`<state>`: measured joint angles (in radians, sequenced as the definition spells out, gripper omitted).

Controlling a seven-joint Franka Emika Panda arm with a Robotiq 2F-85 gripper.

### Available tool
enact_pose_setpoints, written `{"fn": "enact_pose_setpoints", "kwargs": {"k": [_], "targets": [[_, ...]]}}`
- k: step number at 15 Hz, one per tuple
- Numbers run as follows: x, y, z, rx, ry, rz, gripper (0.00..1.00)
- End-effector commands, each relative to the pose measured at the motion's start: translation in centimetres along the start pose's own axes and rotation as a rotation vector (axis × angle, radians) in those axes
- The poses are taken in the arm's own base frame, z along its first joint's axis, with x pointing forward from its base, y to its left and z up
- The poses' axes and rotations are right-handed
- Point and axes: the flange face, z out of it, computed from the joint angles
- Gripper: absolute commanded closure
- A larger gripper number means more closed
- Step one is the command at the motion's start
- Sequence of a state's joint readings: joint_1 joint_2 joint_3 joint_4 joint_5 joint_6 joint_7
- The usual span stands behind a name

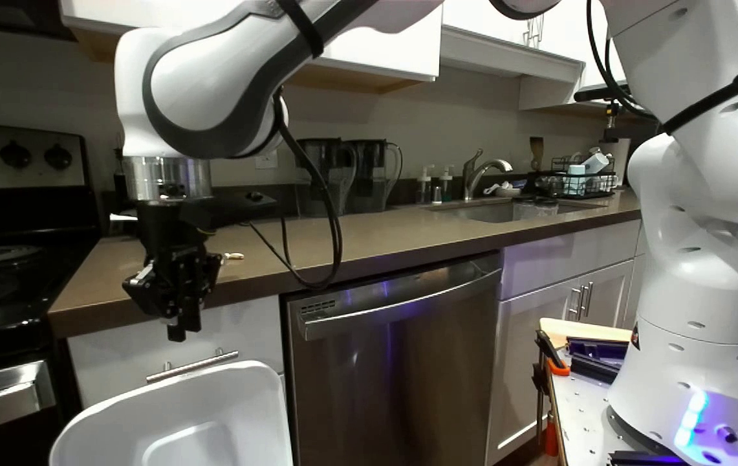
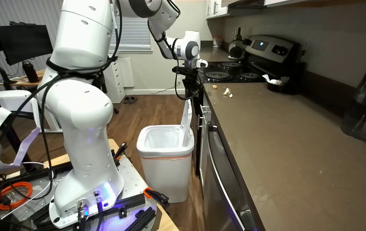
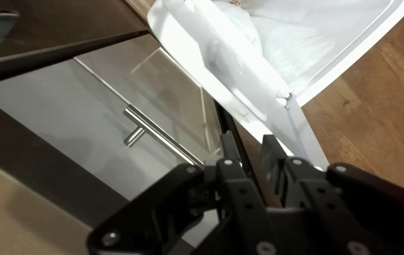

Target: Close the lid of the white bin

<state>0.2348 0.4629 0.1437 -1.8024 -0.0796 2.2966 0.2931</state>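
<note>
Fingers (image 3: 272, 156) apart above raised bin lid (image 1: 181, 408)

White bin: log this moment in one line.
task: close lid | lid: raised, not closed | white bin: open | jaws: parted, holding nothing

There is one gripper (image 3: 251, 147), one white bin (image 2: 166, 176), one lid (image 2: 186, 122). Two pitchers (image 1: 366, 188), two pump bottles (image 1: 423, 189) and one faucet (image 1: 469, 182) show.
</note>
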Motion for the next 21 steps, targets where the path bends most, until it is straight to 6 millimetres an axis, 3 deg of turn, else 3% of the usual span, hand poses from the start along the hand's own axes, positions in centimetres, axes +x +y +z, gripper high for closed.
{"fn": "enact_pose_setpoints", "kwargs": {"k": [1, 9, 15, 21], "targets": [[1.4, -0.8, 1.7, -0.046, 0.006, -0.024, 0.99], [2.7, -1.1, 5.0, -0.06, -0.019, -0.062, 1.0], [3.3, -1.6, 6.2, -0.045, -0.036, -0.083, 1.0], [2.4, -3.6, 6.6, 0.03, -0.082, -0.138, 1.0]]}}
